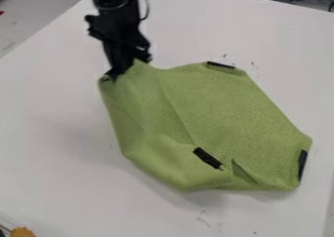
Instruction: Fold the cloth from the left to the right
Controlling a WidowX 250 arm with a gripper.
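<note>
The gripper (pixel 114 75) hangs at the upper left of the camera view, shut on the upper left part of the green cloth (pixel 228 109). Around the fingertips the cloth is bunched and raised, and its left side slopes down from there in loose folds. The rest of the cloth spreads over the white table to the right. Black strips mark the cloth at its top edge, near its lower middle and at its right edge. A small crease stands up beside the lower middle strip.
The white table (pixel 58 133) surrounds the cloth. A small orange object (pixel 22 232) lies at the bottom left corner. Dark items stand beyond the table's far edge at the top right.
</note>
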